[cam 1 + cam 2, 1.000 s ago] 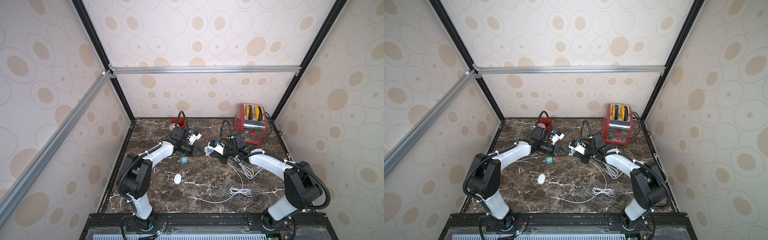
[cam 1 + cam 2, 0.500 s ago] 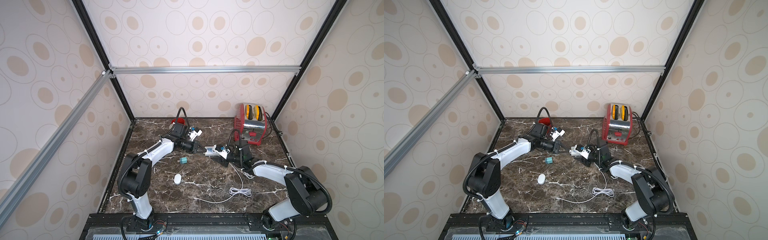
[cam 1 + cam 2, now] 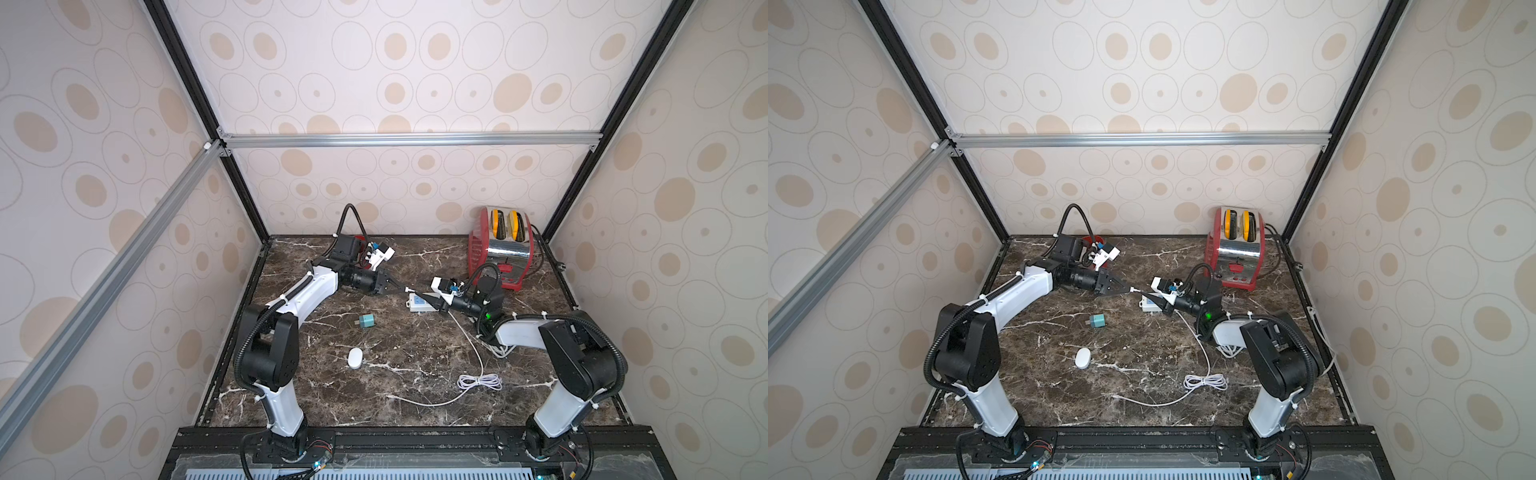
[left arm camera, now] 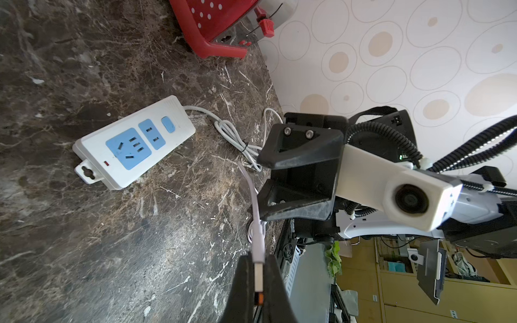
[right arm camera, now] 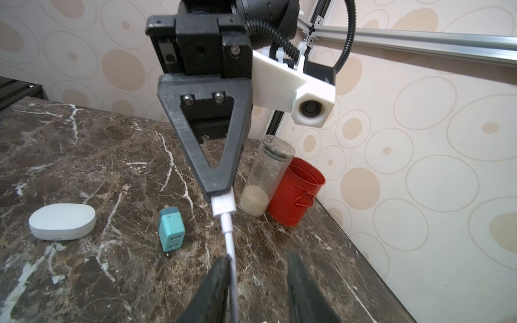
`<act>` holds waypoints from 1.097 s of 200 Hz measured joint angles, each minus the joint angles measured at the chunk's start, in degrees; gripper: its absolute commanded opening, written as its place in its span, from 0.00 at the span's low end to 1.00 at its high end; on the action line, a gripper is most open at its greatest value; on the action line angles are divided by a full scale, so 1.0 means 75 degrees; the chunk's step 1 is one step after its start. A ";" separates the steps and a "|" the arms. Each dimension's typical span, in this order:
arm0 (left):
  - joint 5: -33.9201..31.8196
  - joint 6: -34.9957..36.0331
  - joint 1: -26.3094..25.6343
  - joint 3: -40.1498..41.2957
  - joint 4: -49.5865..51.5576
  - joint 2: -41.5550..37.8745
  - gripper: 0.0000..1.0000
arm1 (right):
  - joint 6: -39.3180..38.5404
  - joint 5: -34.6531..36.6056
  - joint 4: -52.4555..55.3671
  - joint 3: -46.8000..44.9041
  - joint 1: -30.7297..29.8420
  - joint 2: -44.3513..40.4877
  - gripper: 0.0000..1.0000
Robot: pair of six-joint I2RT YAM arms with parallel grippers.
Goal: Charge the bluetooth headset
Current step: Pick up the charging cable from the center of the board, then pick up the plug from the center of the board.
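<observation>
nearest the arm bases, on the dark marble desk [image 3: 374,409]: a white cable [image 3: 478,380], bunched in a small coil toward the right arm's side, with one loose run trailing toward the front edge and another leading away toward the pincers. a little farther in, toward the left arm's side: the bluetooth headset [image 3: 355,358], a white oval case; lies flat on the desk, touched by nothing, well apart from both pincers; shows in both top views [image 3: 1082,357] and in the right wrist view [image 5: 62,221]. just beyond it, near but not touching: a teal cube charger [image 3: 366,321], on its side. farther still, about mid-desk: the left pincer [image 3: 402,287]; grips the usb plug [image 4: 258,279] of the cable, closed tight on it, with the cord leaving the tips toward the right pincer [image 3: 432,301]. faces it almost tip to tip, that right pincer; stands with jaws parted and clamps nothing, with the cable along the inside of one finger and a clear gap to the other. just beside and partly under it: a white power strip [image 4: 134,142], flat, blue sockets up. at the back wall, on the right arm's side: a red toaster [image 3: 505,253] with two yellow pieces in its slots. at the back on the left arm's side: a red cup [image 5: 296,193] and a clear tube [image 5: 268,173], upright beside it, with pale grains at its lower end.
</observation>
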State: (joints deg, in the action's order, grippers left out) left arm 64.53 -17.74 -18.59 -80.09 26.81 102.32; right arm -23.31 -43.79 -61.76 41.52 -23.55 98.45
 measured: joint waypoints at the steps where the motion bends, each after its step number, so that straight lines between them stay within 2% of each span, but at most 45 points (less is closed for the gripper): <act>1: 0.0003 0.0000 0.0000 -0.0003 0.0000 0.0000 0.00 | -0.0012 -0.0023 -0.0017 0.0003 0.0000 0.0003 0.33; 36: 0.0134 0.0035 0.0000 -0.0067 0.0117 0.0058 0.00 | -0.0224 -0.0420 0.0227 0.0233 -0.0085 0.0003 0.27; 93: 0.0251 0.0163 0.0000 -0.0175 0.0341 0.0122 0.00 | -0.0498 -0.0560 0.0653 0.0402 -0.0318 0.0055 0.18; 117: 0.0254 0.0251 0.0023 -0.0181 0.0370 0.0122 0.00 | -0.0501 -0.0562 0.0670 0.0484 -0.0323 0.0131 0.16; 170: 0.0259 0.0332 0.0052 -0.0198 0.0417 0.0122 0.00 | -0.0589 -0.0554 0.0822 0.0551 -0.0323 0.0134 0.05; 181: 0.0262 0.0347 0.0058 -0.0198 0.0425 0.0122 0.00 | -0.0592 -0.0557 0.0825 0.0551 -0.0323 0.0134 0.00; 204: 0.0262 0.0358 0.0061 -0.0198 0.0434 0.0122 0.00 | -0.0586 -0.0557 0.0822 0.0551 -0.0323 0.0134 0.00; 209: 0.0256 0.0367 0.0064 -0.0198 0.0437 0.0122 0.07 | -0.0580 -0.0551 0.0813 0.0551 -0.0323 0.0134 0.00; 212: 0.0254 0.0370 0.0064 -0.0198 0.0437 0.0122 0.15 | -0.0568 -0.0545 0.0810 0.0548 -0.0326 0.0134 0.00; 219: 0.0230 0.0405 0.0082 -0.0198 0.0443 0.0119 0.45 | -0.0551 -0.0530 0.0807 0.0548 -0.0329 0.0134 0.00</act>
State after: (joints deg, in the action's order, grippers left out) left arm 66.26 -14.70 -17.98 -81.58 30.13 103.22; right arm -27.44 -47.77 -55.70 45.63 -26.02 99.46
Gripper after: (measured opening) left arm 0.100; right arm 0.068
